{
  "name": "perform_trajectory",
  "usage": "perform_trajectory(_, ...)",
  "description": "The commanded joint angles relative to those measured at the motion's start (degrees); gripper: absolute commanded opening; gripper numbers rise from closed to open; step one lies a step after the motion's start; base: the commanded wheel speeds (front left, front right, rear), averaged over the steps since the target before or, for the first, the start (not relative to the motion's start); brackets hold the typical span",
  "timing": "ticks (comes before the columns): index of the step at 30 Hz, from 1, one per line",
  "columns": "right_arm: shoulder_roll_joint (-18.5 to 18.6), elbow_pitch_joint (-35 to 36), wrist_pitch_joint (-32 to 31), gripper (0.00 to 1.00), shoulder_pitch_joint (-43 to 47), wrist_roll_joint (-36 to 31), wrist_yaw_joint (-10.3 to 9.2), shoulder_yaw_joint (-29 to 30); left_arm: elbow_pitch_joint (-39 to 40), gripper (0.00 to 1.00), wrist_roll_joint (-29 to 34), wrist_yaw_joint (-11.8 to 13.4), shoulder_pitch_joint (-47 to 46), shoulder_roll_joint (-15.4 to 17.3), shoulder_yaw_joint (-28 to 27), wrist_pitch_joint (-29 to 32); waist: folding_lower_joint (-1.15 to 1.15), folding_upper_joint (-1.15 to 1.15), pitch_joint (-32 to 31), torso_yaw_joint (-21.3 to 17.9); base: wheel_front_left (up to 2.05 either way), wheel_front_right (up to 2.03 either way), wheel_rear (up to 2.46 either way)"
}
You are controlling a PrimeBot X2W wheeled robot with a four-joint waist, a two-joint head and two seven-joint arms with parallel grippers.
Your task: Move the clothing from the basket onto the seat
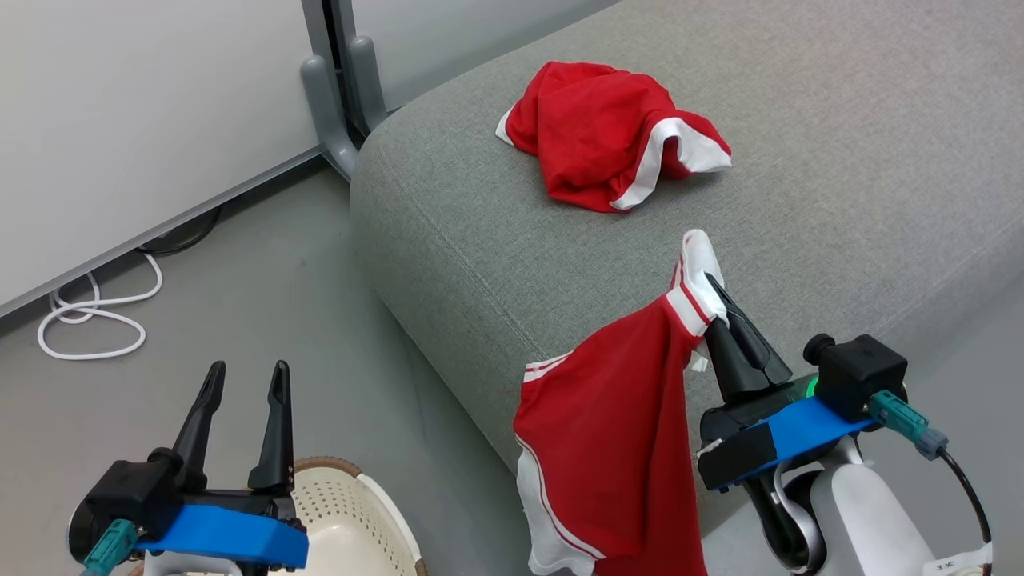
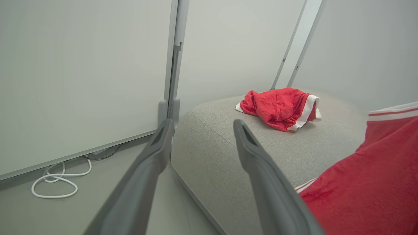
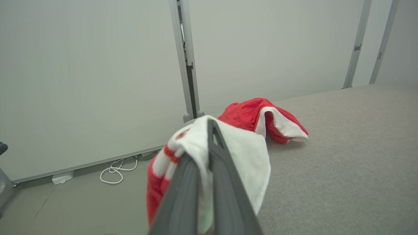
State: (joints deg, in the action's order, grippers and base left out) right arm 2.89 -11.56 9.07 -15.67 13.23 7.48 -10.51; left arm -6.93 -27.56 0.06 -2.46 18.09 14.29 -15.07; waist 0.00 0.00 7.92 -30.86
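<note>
No text, brand, number or sign is showing clearly enough to read. A white label point(image 1: 957, 564) at the lower right of the head view is carrying small dark marks, too small to make out.

The head camera looks from high up, forward and down, onto the near left corner of the seat point(image 1: 800, 120) and the floor point(image 1: 264, 304) to its left. The left wrist camera sits lower, about level with the seat top, and faces along the left gripper point(image 2: 202, 125) toward that corner and the far wall panels point(image 2: 81, 71). The right wrist camera rides close above the seat, looking along the right gripper point(image 3: 204, 143) toward the same panels. All three share the crumpled garment point(image 1: 608, 136) and the white cable point(image 1: 88, 316). The hanging garment point(image 1: 608, 448) fills the left wrist view's near right.
</note>
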Motion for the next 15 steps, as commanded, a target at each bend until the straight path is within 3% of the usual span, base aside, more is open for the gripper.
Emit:
perform_trajectory(1,0.0,0.8,-0.2,0.0,0.7,0.1,0.03,0.2,-0.4,1.0,0.3,-0.3,-0.6,0.1,0.1,-0.1,0.0,0.0,0.1,0.0,0.0,0.0,0.0)
perform_trajectory(6,0.0,1.5,-1.2,0.0,0.6,0.5,0.03,0.2,-1.4,1.0,0.8,-0.7,-1.3,-0.3,0.3,-0.1,0.0,0.0,0.7,0.0,0.0,0.0,0.0)
perform_trajectory(15,0.0,4.2,-4.6,0.0,-6.1,1.5,0.03,1.3,-1.0,1.0,1.4,-0.9,-2.9,1.0,0.5,0.5,0.0,0.0,4.7,3.4,0.0,0.0,0.0)
